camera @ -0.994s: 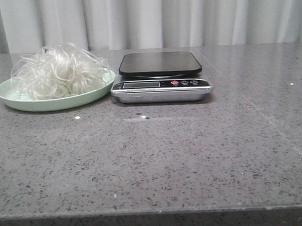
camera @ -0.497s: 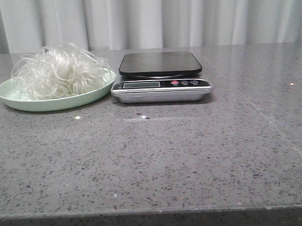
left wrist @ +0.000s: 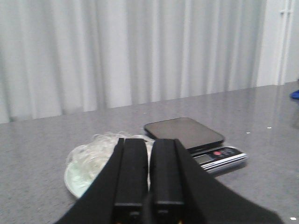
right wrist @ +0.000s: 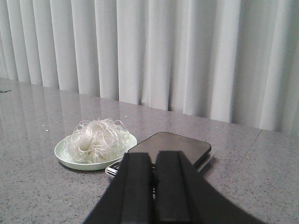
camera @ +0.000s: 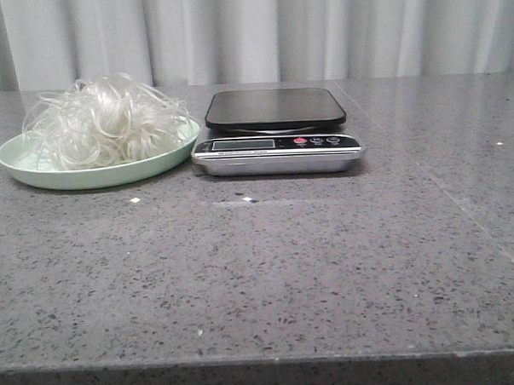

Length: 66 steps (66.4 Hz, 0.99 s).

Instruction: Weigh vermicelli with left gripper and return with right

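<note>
The vermicelli (camera: 105, 122), a fluffy nest of translucent white strands, lies on a pale green plate (camera: 34, 177) at the table's far left. Just right of it stands the scale (camera: 277, 153), with an empty black platform (camera: 275, 108) and a silver front. Neither gripper shows in the front view. In the left wrist view my left gripper (left wrist: 148, 142) is shut and empty, held back from the vermicelli (left wrist: 93, 154) and the scale (left wrist: 187, 133). In the right wrist view my right gripper (right wrist: 153, 156) is shut and empty, well short of the scale (right wrist: 173, 147) and the vermicelli (right wrist: 98, 140).
Grey speckled tabletop (camera: 269, 277) with a white curtain behind it. Two small pale crumbs (camera: 134, 199) lie in front of the plate and the scale. A blue object (left wrist: 294, 94) shows at the far edge of the left wrist view.
The whole front view has shifted a few pixels to the right. The vermicelli, plate and scale keep their places relative to each other.
</note>
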Tool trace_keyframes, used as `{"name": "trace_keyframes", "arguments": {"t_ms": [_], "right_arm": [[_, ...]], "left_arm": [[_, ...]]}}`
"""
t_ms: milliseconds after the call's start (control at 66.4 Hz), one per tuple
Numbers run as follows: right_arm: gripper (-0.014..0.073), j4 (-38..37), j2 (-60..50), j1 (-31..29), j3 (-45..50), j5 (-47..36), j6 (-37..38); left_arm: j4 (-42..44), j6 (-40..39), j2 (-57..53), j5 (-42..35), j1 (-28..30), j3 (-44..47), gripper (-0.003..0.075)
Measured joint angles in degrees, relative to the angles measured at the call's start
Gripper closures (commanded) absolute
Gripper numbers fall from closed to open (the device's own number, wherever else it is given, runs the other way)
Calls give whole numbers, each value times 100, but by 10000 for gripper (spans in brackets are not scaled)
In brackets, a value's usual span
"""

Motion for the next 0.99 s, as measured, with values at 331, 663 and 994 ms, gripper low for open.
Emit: {"name": "trace_keyframes", "arguments": {"t_ms": [331, 663, 994], "right_arm": [[426, -7, 0, 0, 0, 0, 0], [426, -7, 0, 0, 0, 0, 0], [426, -7, 0, 0, 0, 0, 0]], "left_arm": [[190, -124, -345, -334, 1884, 1288, 594], [290, -384, -735, -698, 2628, 1634, 594], [835, -823, -735, -677, 2777, 1634, 594]]}}
